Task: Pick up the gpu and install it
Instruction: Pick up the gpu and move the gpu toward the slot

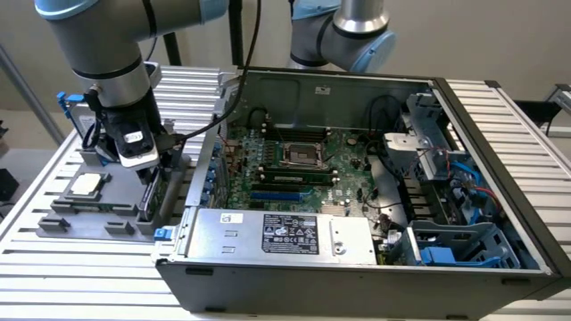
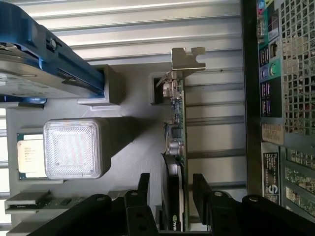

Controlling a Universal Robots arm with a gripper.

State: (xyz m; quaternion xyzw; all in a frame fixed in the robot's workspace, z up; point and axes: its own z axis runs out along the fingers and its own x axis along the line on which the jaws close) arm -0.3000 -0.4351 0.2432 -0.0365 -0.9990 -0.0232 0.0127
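— Where is the gpu (image 2: 176,132) relative to the case (image 1: 357,274)?

— Outside it, just beside the case's port wall, on the exterior view's left. It stands on edge in a grey holder (image 1: 85,215), not yet in the case.

— And the gripper (image 2: 172,179)?

— Directly over the card, on the side of the holder nearest the case. Its jaws stand wide, with one finger on each face of the card and nothing held. Whether a pad touches the card cannot be told, though a gap shows on at least one side.

— Which way does the card run?

— Its long axis lies parallel to the case's port wall. The fingers straddle its middle, and the silver bracket (image 2: 187,58) is at one end, so the jaws close across the card's thin dimension.
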